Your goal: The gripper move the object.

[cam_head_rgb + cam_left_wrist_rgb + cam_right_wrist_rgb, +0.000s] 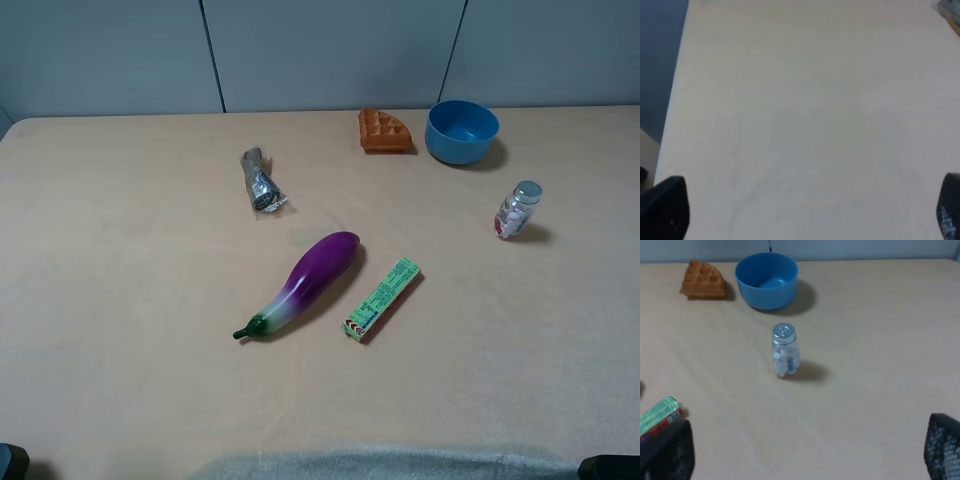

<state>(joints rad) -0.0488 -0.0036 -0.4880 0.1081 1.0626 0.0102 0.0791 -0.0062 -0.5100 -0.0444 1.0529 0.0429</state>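
The purple eggplant (305,280) lies on the beige table (120,300) near the middle, with its green stem toward the front left. It shows in neither wrist view. My left gripper (807,210) is open wide and empty over bare table at the left, far from the eggplant. My right gripper (805,450) is open wide and empty at the front right. In the high view only dark corners of the arms show, at the bottom left (10,462) and bottom right (610,468).
A green box (382,299) lies just right of the eggplant and shows in the right wrist view (657,415). A silver wrapper (260,180), a waffle (384,130), a blue bowl (462,131) and a small bottle (517,210) stand further back. A grey cloth (380,463) lies at the front edge.
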